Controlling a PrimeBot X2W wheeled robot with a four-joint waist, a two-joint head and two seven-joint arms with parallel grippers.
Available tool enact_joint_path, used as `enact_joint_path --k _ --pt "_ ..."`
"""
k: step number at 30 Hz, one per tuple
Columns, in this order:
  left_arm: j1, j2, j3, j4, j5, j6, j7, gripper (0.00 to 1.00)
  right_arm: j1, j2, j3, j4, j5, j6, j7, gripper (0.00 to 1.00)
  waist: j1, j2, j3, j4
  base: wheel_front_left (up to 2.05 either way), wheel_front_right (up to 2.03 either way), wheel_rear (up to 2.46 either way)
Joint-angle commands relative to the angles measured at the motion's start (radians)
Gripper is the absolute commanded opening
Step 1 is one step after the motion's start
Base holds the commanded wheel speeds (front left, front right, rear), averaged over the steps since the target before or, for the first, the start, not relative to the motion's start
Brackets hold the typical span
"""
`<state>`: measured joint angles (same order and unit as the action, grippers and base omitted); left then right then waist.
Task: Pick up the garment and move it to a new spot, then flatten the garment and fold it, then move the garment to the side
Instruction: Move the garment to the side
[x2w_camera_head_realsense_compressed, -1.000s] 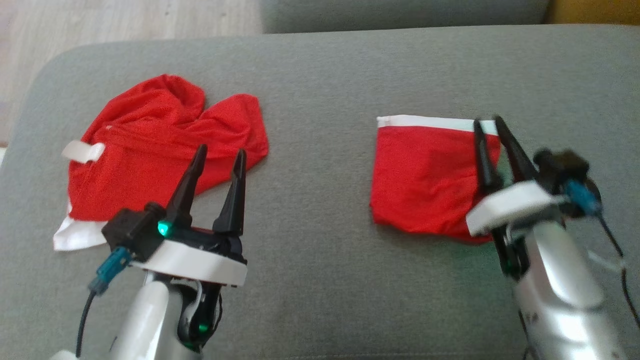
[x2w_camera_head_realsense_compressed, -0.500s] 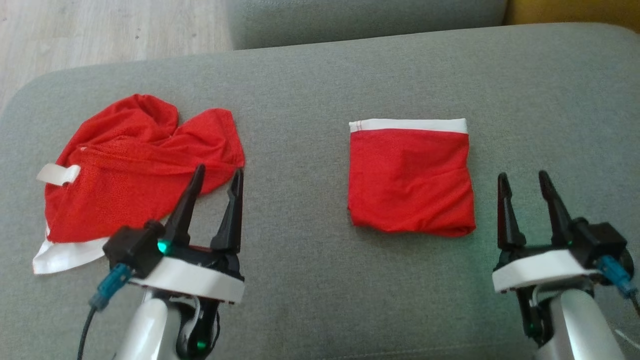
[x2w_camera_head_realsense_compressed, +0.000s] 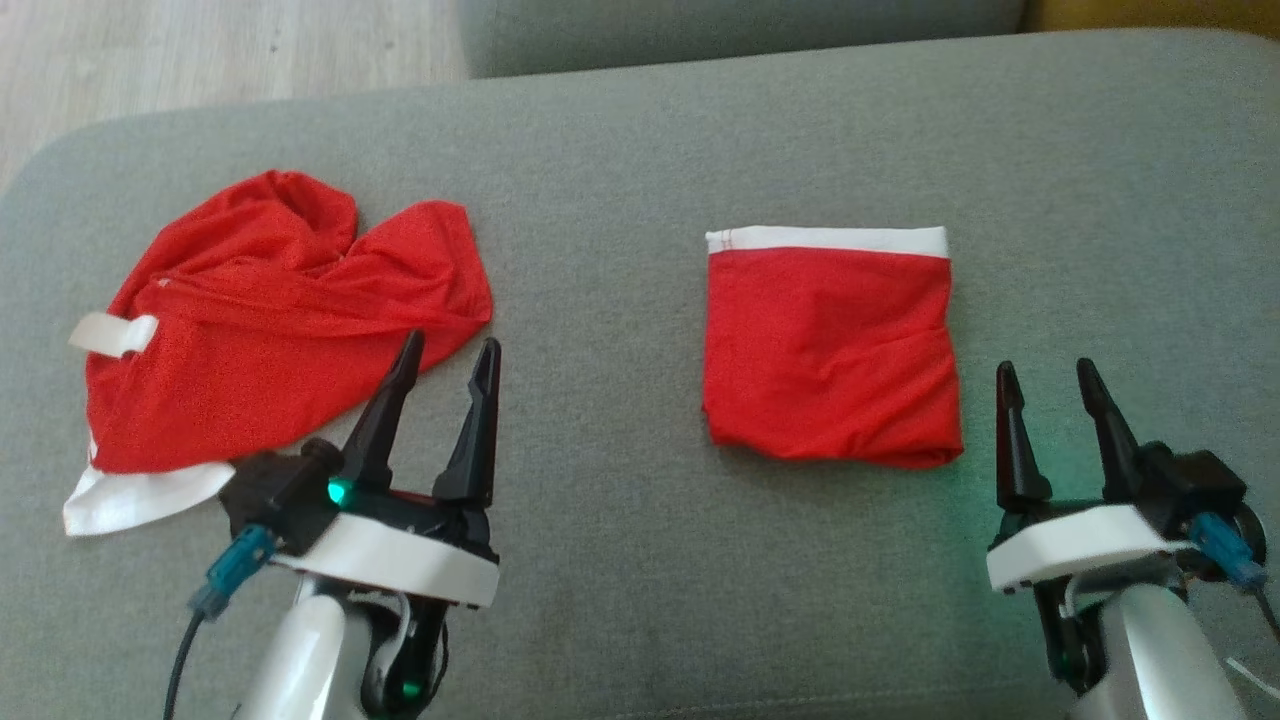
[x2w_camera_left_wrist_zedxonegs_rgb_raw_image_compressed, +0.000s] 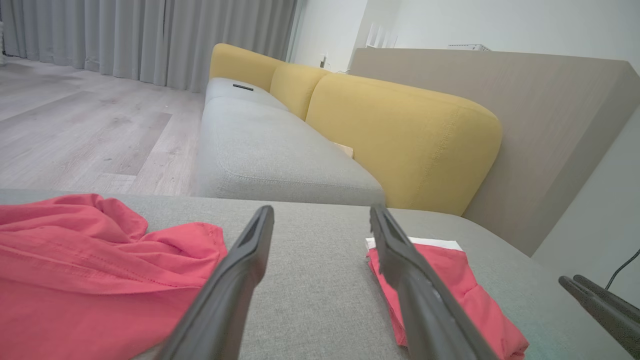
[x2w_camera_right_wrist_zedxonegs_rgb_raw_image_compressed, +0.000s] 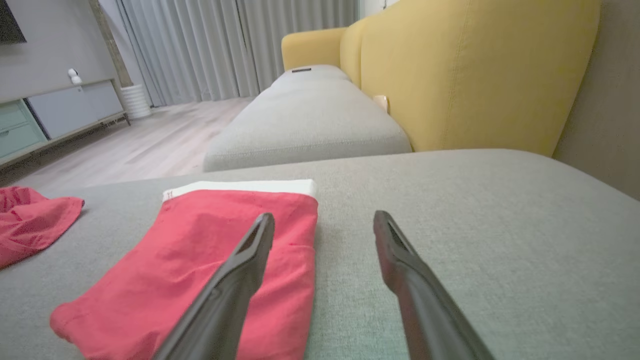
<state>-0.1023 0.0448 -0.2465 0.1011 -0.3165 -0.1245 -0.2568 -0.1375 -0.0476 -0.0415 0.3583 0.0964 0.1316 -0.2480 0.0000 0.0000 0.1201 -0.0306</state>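
Two red garments lay on the grey sofa cushion (x2w_camera_head_realsense_compressed: 620, 180). The folded garment (x2w_camera_head_realsense_compressed: 830, 355) sat on the robot's right half of the cushion as a neat, nearly square packet. Its white waistband (x2w_camera_head_realsense_compressed: 825, 240) ran along the far edge, and the cloth lay flat on the upholstery with nothing touching it. The crumpled garment (x2w_camera_head_realsense_compressed: 270, 320) lay well apart on the left half, bunched and creased. A white band (x2w_camera_head_realsense_compressed: 130, 500) stuck out at its near-left corner and a small white tab (x2w_camera_head_realsense_compressed: 112, 333) lay on its left edge.

The left claw (x2w_camera_head_realsense_compressed: 451, 343) was at the near side of the cushion, its two dark fingers spread with a clear gap and pinching nothing. In the head view its left fingertip overlapped the near-right edge of the crumpled garment; whether it touched the cloth could not be told. The wrist view of that arm showed bare grey cushion between the fingers, with a garment on either side.

The right claw (x2w_camera_head_realsense_compressed: 1045, 367) was just beside the near-right corner of the folded garment, likewise spread wide and empty. In its own wrist view the left finger crossed in front of the folded garment's right edge, while the right finger stood over bare cushion.

Beyond the cushion were a second grey seat (x2w_camera_left_wrist_zedxonegs_rgb_raw_image_compressed: 270, 145), a yellow backrest (x2w_camera_left_wrist_zedxonegs_rgb_raw_image_compressed: 400, 130), a pale wooden floor (x2w_camera_head_realsense_compressed: 200, 50) and grey curtains (x2w_camera_left_wrist_zedxonegs_rgb_raw_image_compressed: 125, 40).
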Motion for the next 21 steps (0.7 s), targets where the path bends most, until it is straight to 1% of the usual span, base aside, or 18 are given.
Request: enact_joint_path --k 1,6,12,13,17,21 --pt "-0.052 0.005 0.024 -0.039 0.012 -0.006 -0.005 1.00 -0.072 -0.003 0.016 -0.012 -0.010 -0.001 0.013 1.00 0.0000 0.0000 0.025 0.014 0.00 0.00 0.00" --pt "-0.080 0.005 0.001 -0.038 0.011 -0.006 -0.005 1.00 -0.156 -0.003 0.007 0.065 0.000 -0.001 0.098 1.00 0.0000 0.0000 0.071 0.044 0.00 0.00 0.00" --pt "-0.103 0.005 -0.021 -0.030 0.007 -0.006 -0.005 1.00 -0.250 -0.003 -0.018 0.202 0.030 -0.001 0.203 1.00 0.0000 0.0000 0.107 0.086 0.00 0.00 0.00" --pt "-0.103 0.005 -0.021 -0.030 0.007 -0.006 -0.005 1.00 -0.250 -0.003 -0.018 0.202 0.030 -0.001 0.203 1.00 0.0000 0.0000 0.107 0.086 0.00 0.00 0.00" --pt "-0.111 0.005 -0.028 -0.025 0.004 -0.006 -0.005 1.00 -0.298 -0.003 -0.030 0.307 0.067 -0.001 0.274 1.00 0.0000 0.0000 0.121 0.106 0.00 0.00 0.00" --pt "-0.114 0.005 -0.024 -0.022 0.003 -0.006 -0.005 1.00 -0.325 -0.003 -0.006 0.402 0.122 -0.001 0.327 1.00 0.0000 0.0000 0.126 0.114 0.00 0.00 0.00"
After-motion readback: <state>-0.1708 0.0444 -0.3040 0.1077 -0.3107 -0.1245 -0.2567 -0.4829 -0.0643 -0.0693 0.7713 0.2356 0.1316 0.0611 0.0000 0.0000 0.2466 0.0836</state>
